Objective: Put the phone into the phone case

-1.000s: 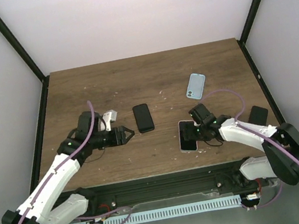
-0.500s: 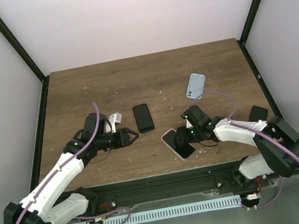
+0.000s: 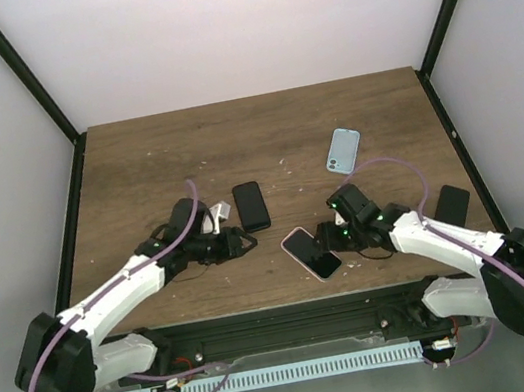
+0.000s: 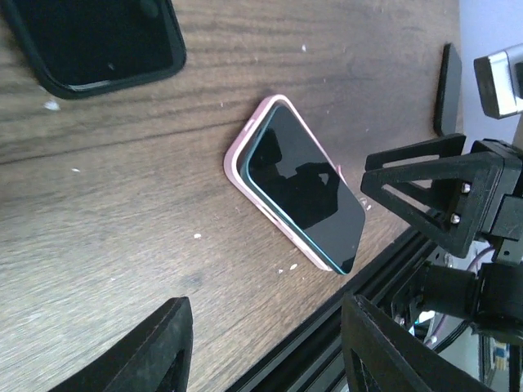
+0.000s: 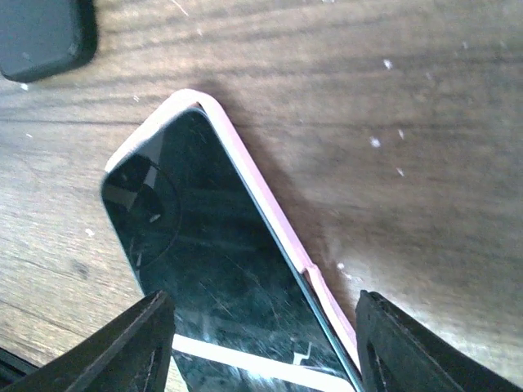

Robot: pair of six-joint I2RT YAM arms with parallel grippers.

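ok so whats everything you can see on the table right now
table: 1, brown wood, under everything
phone: 1, black screen, near edge, middle, lying in the pink case
pink case: 1, pink, around the phone
blue case: 1, light blue, far right part of the table
black slab: 1, black, mid-table; phone or case, cannot tell
second black slab: 1, black, right edge beside the right arm
left gripper: 1, black, open, left of the phone
right gripper: 1, black, fingers either side of the phone's end; grip unclear
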